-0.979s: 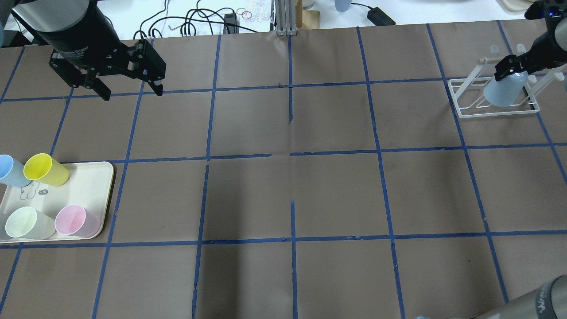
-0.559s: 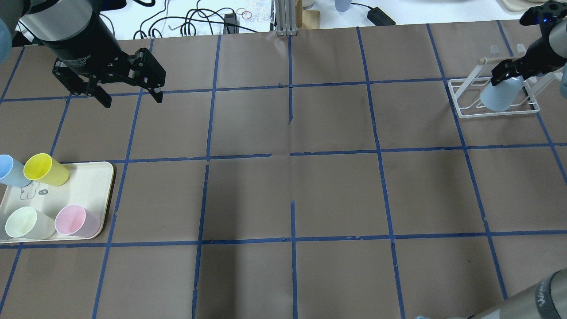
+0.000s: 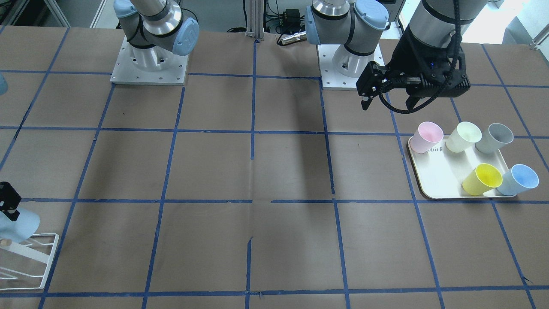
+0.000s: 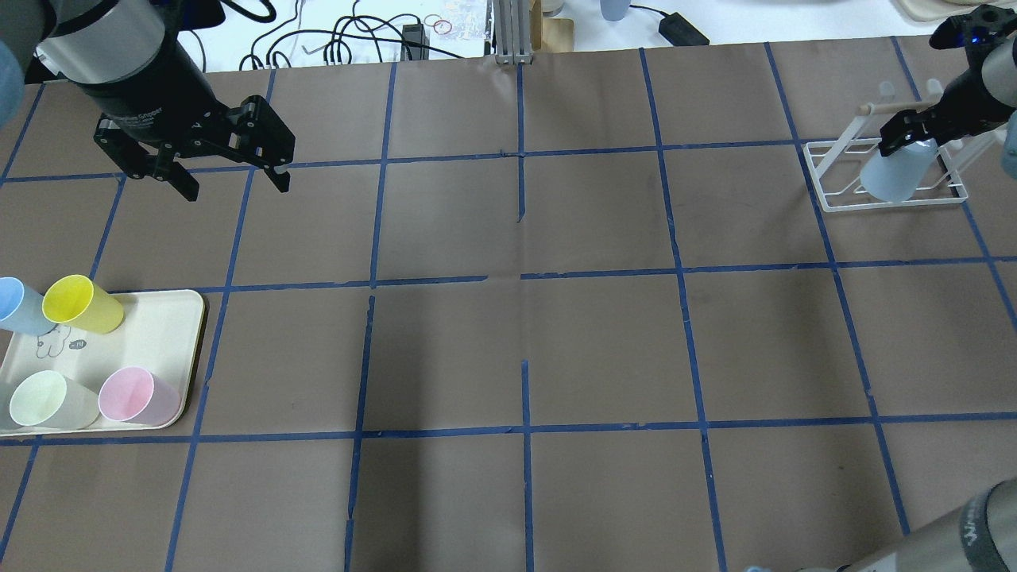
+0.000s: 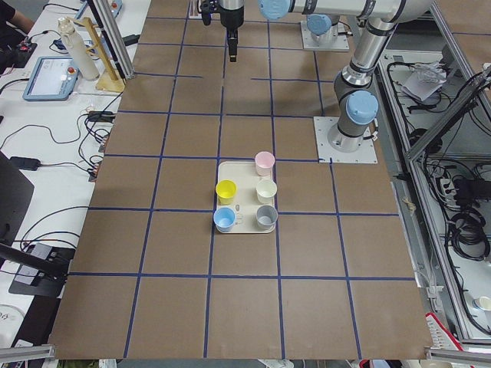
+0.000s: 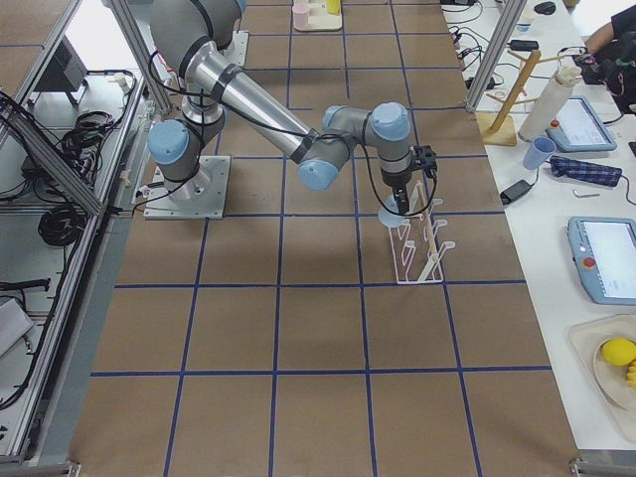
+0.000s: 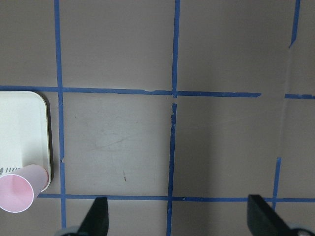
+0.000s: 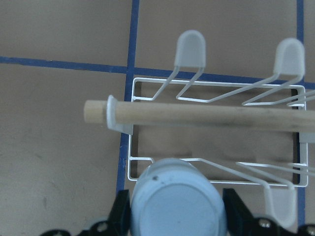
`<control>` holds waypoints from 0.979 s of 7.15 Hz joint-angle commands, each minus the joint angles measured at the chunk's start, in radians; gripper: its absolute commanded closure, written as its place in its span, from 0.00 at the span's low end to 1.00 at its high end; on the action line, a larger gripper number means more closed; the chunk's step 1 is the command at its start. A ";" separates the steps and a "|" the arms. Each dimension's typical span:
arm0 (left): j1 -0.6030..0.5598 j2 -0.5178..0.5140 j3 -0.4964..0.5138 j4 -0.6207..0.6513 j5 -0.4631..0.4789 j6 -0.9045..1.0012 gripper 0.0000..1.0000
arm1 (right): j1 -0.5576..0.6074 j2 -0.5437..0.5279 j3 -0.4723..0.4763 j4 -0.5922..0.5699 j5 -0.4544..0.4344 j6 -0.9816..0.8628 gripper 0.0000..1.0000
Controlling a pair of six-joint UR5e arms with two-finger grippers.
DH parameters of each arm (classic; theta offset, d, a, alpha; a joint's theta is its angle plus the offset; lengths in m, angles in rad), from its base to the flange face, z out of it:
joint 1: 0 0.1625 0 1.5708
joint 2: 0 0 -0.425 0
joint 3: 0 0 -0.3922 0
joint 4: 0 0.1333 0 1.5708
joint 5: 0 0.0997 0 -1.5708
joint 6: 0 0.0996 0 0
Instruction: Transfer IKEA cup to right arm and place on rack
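Observation:
The IKEA cup (image 4: pixel 894 171) is grey-blue and held upside down. My right gripper (image 4: pixel 906 135) is opening around it near its base. The cup sits low over the near rods of the white wire rack (image 4: pixel 834 191). In the right wrist view the cup's base (image 8: pixel 177 201) fills the gap between my fingers (image 8: pixel 120 214), just in front of the rack's wooden bar (image 8: pixel 206 114). My left gripper (image 4: pixel 237 187) is open and empty, high over the table's far left. The left wrist view shows its fingers (image 7: pixel 98 219) spread over bare table.
A cream tray (image 4: pixel 171 318) at the left holds a yellow cup (image 4: pixel 79 303), a sky-blue cup (image 4: pixel 16 306), a pale green cup (image 4: pixel 44 400), a pink cup (image 4: pixel 135 395) and a grey cup (image 3: pixel 495 137). Cables lie beyond the table's far edge.
My right gripper has carried the cup slightly left and lower onto the rack. My left arm has shifted a little; its gripper stays open.

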 commanded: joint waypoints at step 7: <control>-0.004 -0.002 0.003 0.001 0.000 -0.003 0.00 | 0.099 -0.406 0.000 0.599 -0.045 0.253 0.00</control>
